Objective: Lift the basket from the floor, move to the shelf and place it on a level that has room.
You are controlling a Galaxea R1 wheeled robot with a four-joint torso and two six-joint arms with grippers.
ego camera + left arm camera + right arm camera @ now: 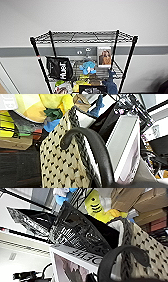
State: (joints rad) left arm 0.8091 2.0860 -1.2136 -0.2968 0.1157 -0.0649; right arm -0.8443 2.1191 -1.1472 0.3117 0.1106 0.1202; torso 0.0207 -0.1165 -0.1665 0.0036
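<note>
Our fingers' state we cannot tell at either wrist. Close before both wrist cameras sits the basket (62, 166), cream weave, dark rim, a dark loop handle (120, 258) arching near each. Beyond stands the shelf (83, 60), its top level (82, 36) bare, a black bag (60, 68) and blue plush toy (88, 67) below.

Before me, the shelf (82, 37): thin black metal posts, grey wire-grid tiers. A glossy black foil bag (60, 68) and a blue plush toy (88, 67) sit on it. By my wrists, the basket (63, 169): coarse cream weave, dark braided rim, smooth matt dark loop handle (96, 151).
</note>
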